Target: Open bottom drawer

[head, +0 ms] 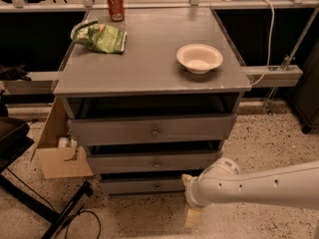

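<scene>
The bottom drawer (142, 185) is the lowest of three grey fronts in the cabinet, with a small round metal knob (157, 186). It looks shut or nearly so. My white arm reaches in from the right, low by the floor. The gripper (192, 214) hangs below the wrist, to the right of the knob and lower, in front of the drawer's right end. Only a pale finger-like part shows. The arm hides the drawer's right end.
The top drawer (152, 129) and middle drawer (154, 161) stand slightly pulled out. On the cabinet top are a white bowl (199, 58), a green chip bag (102, 36) and a red can (115, 4). A cardboard box (60, 151) and black stand legs (50, 210) are at left.
</scene>
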{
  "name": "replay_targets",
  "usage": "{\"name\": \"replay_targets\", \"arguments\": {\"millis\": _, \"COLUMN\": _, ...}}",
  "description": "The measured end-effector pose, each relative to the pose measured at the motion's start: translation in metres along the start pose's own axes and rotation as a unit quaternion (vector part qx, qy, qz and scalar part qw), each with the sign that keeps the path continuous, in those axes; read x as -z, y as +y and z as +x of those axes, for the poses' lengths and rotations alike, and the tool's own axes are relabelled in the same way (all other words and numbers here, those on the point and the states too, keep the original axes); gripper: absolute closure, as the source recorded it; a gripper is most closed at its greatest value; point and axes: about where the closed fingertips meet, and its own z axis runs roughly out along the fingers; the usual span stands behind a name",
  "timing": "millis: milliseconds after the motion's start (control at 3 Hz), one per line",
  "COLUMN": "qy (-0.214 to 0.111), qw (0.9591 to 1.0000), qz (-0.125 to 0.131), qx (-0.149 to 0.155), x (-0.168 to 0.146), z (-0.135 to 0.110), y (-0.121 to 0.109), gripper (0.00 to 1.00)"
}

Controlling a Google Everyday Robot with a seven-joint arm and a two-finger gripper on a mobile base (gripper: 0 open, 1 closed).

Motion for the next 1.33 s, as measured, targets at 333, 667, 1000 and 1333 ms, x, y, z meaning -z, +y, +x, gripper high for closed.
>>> {"name": "replay_targets", "arguments": {"millis": 333, "qy": -0.015, "qw": 0.9996, "qz": -0.017, "qx": -0.016, "x": -0.043, "z": 0.026, "y": -0.001, "gripper": 0.00}}
{"name": "replay_targets", "arguments": {"millis": 667, "qy": -0.009, "qw": 0.9986, "qz": -0.042, "qx": -0.031, "x": -0.079, "z": 0.050, "y": -0.011, "gripper": 0.00}}
{"name": "replay_targets", "arguments": {"millis": 1000, "qy": -0.011, "qw": 0.9987, "qz": -0.040, "qx": -0.031, "x": -0.082, "z": 0.049, "y": -0.015, "gripper": 0.00}}
{"name": "replay_targets", "arguments": {"millis": 1333, "qy": -0.005, "qw": 0.9991, "qz": -0.039, "qx": -0.015, "x": -0.098, "z": 0.046, "y": -0.020, "gripper": 0.00}}
